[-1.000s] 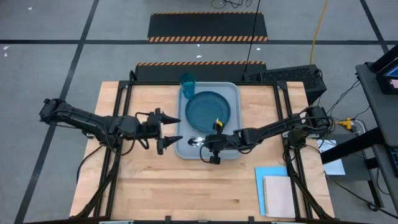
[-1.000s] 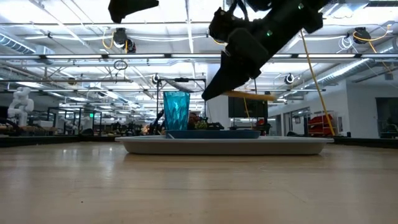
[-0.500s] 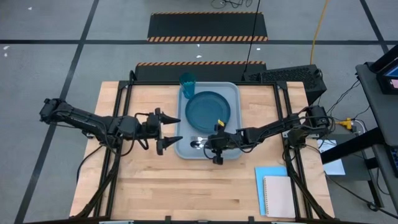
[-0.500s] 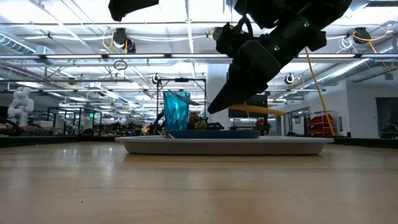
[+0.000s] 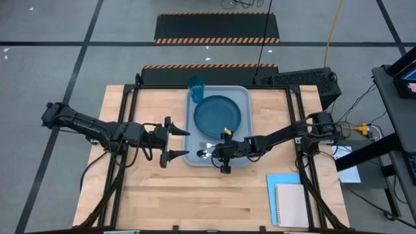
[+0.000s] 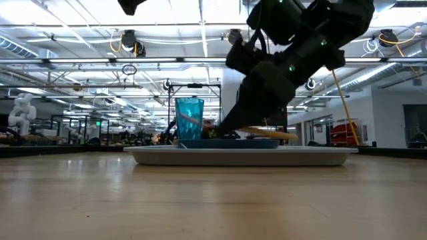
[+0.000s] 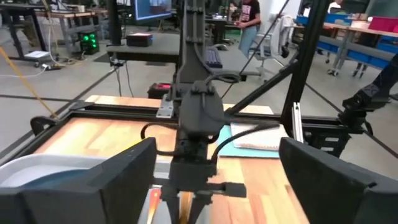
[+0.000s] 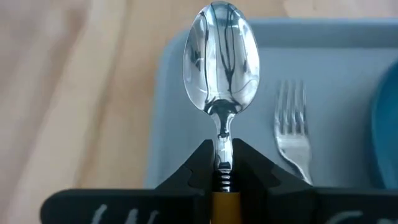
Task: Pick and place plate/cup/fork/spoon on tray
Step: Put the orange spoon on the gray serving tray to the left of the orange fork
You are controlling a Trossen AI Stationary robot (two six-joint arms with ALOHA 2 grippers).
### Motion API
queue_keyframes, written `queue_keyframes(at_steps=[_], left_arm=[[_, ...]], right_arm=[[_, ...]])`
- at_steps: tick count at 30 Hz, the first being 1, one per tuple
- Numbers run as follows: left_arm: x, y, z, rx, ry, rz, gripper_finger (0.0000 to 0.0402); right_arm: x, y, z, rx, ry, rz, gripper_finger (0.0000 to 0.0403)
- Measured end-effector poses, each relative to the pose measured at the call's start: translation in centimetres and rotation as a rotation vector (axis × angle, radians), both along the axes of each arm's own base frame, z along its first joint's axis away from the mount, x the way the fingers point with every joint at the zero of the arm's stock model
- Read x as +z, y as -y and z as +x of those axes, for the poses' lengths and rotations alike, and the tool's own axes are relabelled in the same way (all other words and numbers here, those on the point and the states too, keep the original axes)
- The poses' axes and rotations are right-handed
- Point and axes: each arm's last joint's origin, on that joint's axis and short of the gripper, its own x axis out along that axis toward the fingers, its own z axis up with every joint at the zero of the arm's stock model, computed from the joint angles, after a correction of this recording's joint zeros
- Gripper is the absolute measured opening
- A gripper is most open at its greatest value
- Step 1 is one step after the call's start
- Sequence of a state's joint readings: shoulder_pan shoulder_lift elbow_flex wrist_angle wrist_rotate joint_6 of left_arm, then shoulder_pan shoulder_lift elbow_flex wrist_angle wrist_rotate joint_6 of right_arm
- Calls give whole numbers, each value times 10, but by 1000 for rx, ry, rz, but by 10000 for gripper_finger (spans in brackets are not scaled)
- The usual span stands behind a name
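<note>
Right wrist view shows the right gripper [image 8: 222,163] with its jaws pinched onto the neck of the spoon [image 8: 222,68], whose bowl points straight ahead along the jaws' own line, over the bare floor of the tray [image 8: 186,149]. Just beside it, the fork [image 8: 292,140] lies parallel on the tray, tines pointing the same way. Seen from above, spoon and fork occupy the tray's front strip, the plate [image 5: 218,112] sits behind them and the cup [image 5: 196,84] stands at the far corner. Setting the spoon down beside the fork likely needs only a short descent. The left gripper [image 5: 170,143] waits off the tray's left edge over the surface [image 5: 195,195], jaws wide and empty.
</note>
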State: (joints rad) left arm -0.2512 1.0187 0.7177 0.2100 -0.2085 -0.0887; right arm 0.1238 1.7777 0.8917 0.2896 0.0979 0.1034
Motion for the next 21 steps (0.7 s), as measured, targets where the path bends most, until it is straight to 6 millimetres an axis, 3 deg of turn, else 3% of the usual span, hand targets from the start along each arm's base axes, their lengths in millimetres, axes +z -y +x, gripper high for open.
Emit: queue_keyframes(at_steps=[11, 21], left_arm=[[-1, 1, 0, -6, -8, 19, 176], [-1, 2, 0, -17, -6, 15, 126]], right_arm=[[-8, 9, 1, 1, -43, 34, 33], [-18, 10, 2, 18, -68, 13, 33]])
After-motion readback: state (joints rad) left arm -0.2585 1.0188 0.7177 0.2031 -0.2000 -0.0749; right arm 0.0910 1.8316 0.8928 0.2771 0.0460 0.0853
